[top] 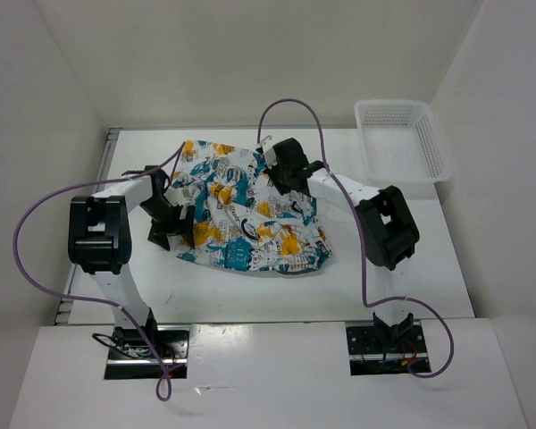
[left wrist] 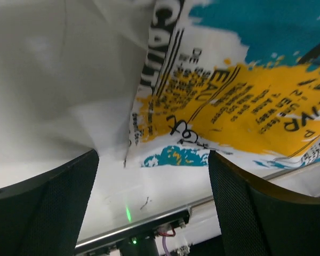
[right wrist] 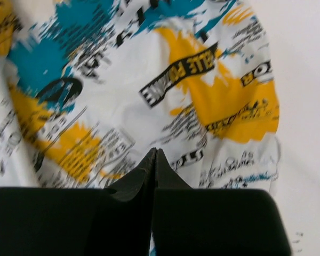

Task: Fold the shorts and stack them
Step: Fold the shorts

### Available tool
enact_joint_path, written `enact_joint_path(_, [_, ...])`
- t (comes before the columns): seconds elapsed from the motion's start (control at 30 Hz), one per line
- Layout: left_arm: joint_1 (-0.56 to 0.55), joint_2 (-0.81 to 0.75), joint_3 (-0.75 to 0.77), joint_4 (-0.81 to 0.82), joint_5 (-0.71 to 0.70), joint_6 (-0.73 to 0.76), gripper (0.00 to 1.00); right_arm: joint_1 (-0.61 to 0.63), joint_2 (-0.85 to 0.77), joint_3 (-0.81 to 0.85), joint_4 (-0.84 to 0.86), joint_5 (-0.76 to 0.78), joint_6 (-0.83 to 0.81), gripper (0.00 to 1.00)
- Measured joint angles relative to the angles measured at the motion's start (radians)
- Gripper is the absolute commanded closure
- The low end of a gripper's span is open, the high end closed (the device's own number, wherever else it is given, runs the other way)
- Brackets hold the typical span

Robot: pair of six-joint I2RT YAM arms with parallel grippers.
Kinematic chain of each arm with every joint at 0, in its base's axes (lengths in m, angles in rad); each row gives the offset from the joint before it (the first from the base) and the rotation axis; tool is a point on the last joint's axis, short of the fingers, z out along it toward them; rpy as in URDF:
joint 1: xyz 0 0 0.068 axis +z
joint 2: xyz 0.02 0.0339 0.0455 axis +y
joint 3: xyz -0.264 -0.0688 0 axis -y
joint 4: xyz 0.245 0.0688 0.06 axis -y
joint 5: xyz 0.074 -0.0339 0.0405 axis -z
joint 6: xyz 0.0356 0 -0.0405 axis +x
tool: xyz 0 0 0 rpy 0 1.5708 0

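Observation:
The shorts [top: 250, 219] lie crumpled in a loose heap in the middle of the table, white with a teal, yellow-orange and black print. My left gripper [top: 175, 231] sits low at their left edge. In the left wrist view its fingers [left wrist: 53, 202] stand wide apart and hold nothing, and the shorts' edge [left wrist: 229, 106] hangs just ahead of my left gripper [left wrist: 152, 160]. My right gripper [top: 275, 170] is over the upper right part of the shorts. In the right wrist view my right gripper [right wrist: 156, 152] is pressed shut above the printed cloth [right wrist: 202, 90], with no cloth showing between the fingers.
A white plastic mesh basket [top: 433, 134] stands at the back right corner of the table. White walls enclose the table on the left, back and right. Purple cables loop over both arms. The left arm's base plate [left wrist: 149, 229] shows at the table's near edge.

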Motion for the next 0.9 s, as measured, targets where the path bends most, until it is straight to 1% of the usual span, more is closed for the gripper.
enact_joint_path(0.1, [-0.002, -0.001, -0.019, -0.017, 0.009, -0.001, 0.09, 0.0, 0.058, 0.036, 0.035, 0.03, 0.002, 0.99])
enact_joint_path(0.27, [-0.018, 0.027, -0.028, -0.069, 0.029, -0.008, 0.3, -0.002, 0.14, 0.037, 0.056, 0.068, 0.007, 0.99])
enact_joint_path(0.3, [-0.021, 0.042, -0.023, -0.09, 0.037, -0.012, 0.43, -0.005, 0.159, 0.039, 0.056, 0.075, 0.007, 0.99])
enact_joint_path(0.4, [-0.027, 0.093, -0.019, -0.134, 0.068, -0.024, 0.61, -0.007, 0.204, 0.081, 0.059, 0.095, 0.008, 0.99])
enact_joint_path(0.43, [-0.028, 0.109, -0.02, -0.15, 0.078, -0.025, 0.73, -0.009, 0.215, 0.103, 0.06, 0.105, 0.009, 1.0])
enact_joint_path(0.5, [-0.029, 0.138, -0.022, -0.171, 0.096, -0.024, 0.92, -0.012, 0.236, 0.143, 0.059, 0.127, 0.016, 1.0])
enact_joint_path(0.53, [-0.029, 0.149, -0.023, -0.178, 0.1, -0.024, 0.99, -0.015, 0.248, 0.159, 0.06, 0.14, 0.021, 1.0])
enact_joint_path(0.73, [-0.013, 0.146, -0.027, -0.186, 0.109, -0.023, 1.0, -0.02, 0.304, 0.226, 0.051, 0.209, 0.059, 1.0])
enact_joint_path(0.83, [0.025, 0.084, -0.033, -0.174, 0.06, -0.019, 1.0, -0.02, 0.352, 0.299, 0.049, 0.221, 0.077, 1.0])
enact_joint_path(0.9, [0.056, 0.006, -0.033, -0.189, 0.018, -0.019, 1.0, -0.02, 0.374, 0.335, 0.048, 0.226, 0.089, 1.0])
